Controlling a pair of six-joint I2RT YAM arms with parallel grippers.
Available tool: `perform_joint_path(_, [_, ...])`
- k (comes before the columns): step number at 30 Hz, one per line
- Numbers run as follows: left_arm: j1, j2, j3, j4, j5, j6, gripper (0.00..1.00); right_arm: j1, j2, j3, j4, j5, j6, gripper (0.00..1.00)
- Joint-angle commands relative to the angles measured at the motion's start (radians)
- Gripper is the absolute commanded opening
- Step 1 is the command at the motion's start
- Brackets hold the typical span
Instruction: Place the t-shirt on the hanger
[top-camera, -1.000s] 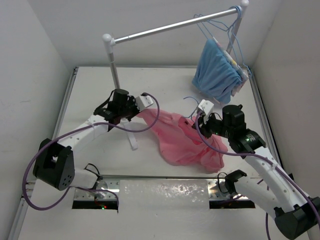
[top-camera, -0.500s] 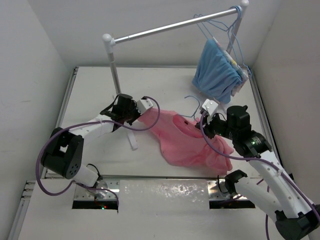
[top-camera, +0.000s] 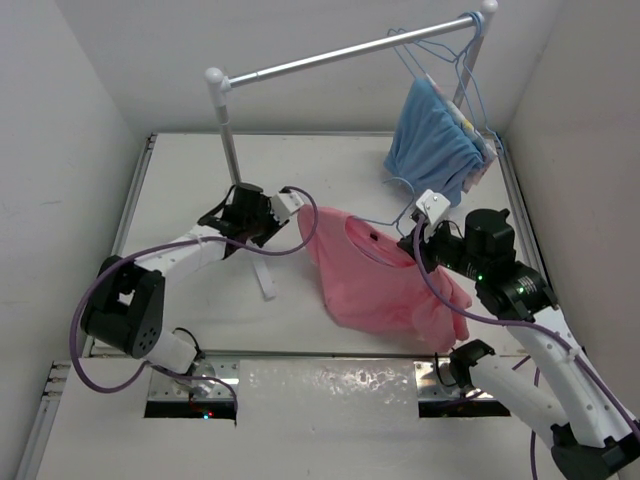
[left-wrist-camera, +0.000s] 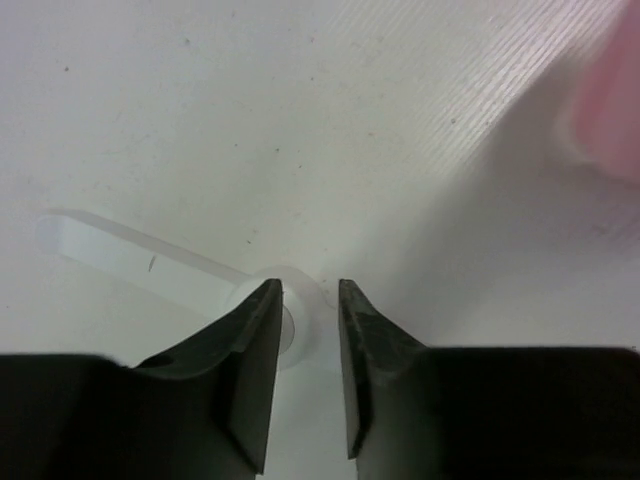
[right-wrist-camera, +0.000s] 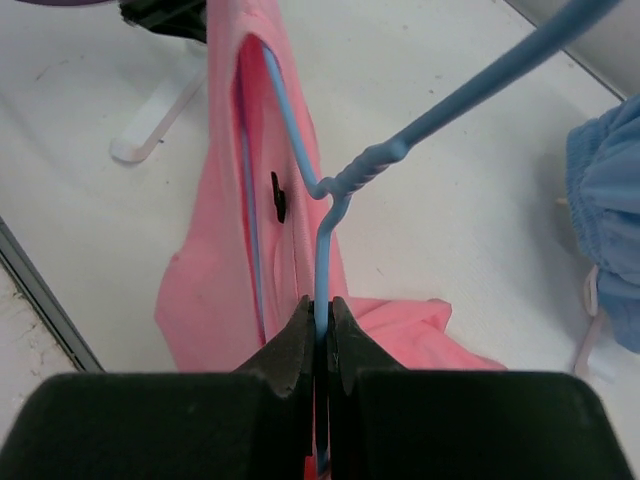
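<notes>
The salmon-pink t-shirt (top-camera: 380, 285) hangs and drapes from the thin light-blue hanger (top-camera: 393, 196), whose wire runs inside the neck opening while the lower cloth rests on the table. My right gripper (top-camera: 412, 243) is shut on the hanger's wire just below the twisted neck. The right wrist view shows the hanger (right-wrist-camera: 345, 180) pinched in that gripper (right-wrist-camera: 320, 312), with the t-shirt (right-wrist-camera: 225, 260) beyond it. My left gripper (top-camera: 272, 228) sits left of the shirt's shoulder. In the left wrist view that gripper (left-wrist-camera: 310, 300) is open and empty, and the t-shirt (left-wrist-camera: 610, 100) is a pink blur at the right edge.
A silver rail (top-camera: 340, 55) on white posts (top-camera: 225, 120) crosses the back, carrying a light-blue garment (top-camera: 435, 140) and spare hangers at its right end. The post's white foot (top-camera: 264, 280) lies by my left gripper and shows as a white foot (left-wrist-camera: 140, 260) under its jaws.
My left gripper has let go of the shirt's shoulder and opened. My right gripper has risen up and to the right with the hanger, pulling the shirt out flatter.
</notes>
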Motion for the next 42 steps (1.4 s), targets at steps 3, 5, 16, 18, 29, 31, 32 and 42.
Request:
perform_joint_path(3, [0.008, -0.143, 0.100, -0.099, 0.133, -0.038, 0.30, -0.005, 0.052, 0.094, 0.023, 0.049, 0.051, 0.00])
perform_joint_path(5, [0.008, -0.185, 0.130, -0.131, 0.162, -0.029, 0.30, -0.003, 0.055, 0.090, 0.021, 0.048, 0.051, 0.00])
perform_joint_path(16, [-0.251, -0.103, 0.479, -0.378, 0.247, 0.008, 0.37, -0.005, 0.122, 0.040, 0.164, -0.052, 0.071, 0.00])
perform_joint_path(18, [-0.297, -0.037, 0.519, -0.389, 0.251, -0.015, 0.38, -0.005, 0.130, 0.025, 0.204, -0.058, 0.087, 0.00])
perform_joint_path(29, [-0.308, 0.048, 0.690, -0.386, 0.410, -0.015, 0.40, -0.005, 0.173, -0.033, 0.337, -0.136, 0.159, 0.00])
perform_joint_path(31, [-0.310, 0.068, 0.697, -0.407, 0.478, -0.006, 0.40, -0.003, 0.179, -0.035, 0.353, -0.146, 0.163, 0.00])
perform_joint_path(32, [-0.311, 0.071, 0.692, -0.401, 0.486, -0.010, 0.40, -0.003, 0.182, -0.036, 0.354, -0.146, 0.162, 0.00])
perform_joint_path(42, [-0.325, 0.109, 0.623, -0.345, 0.471, -0.038, 0.29, -0.005, 0.213, -0.067, 0.411, -0.156, 0.177, 0.00])
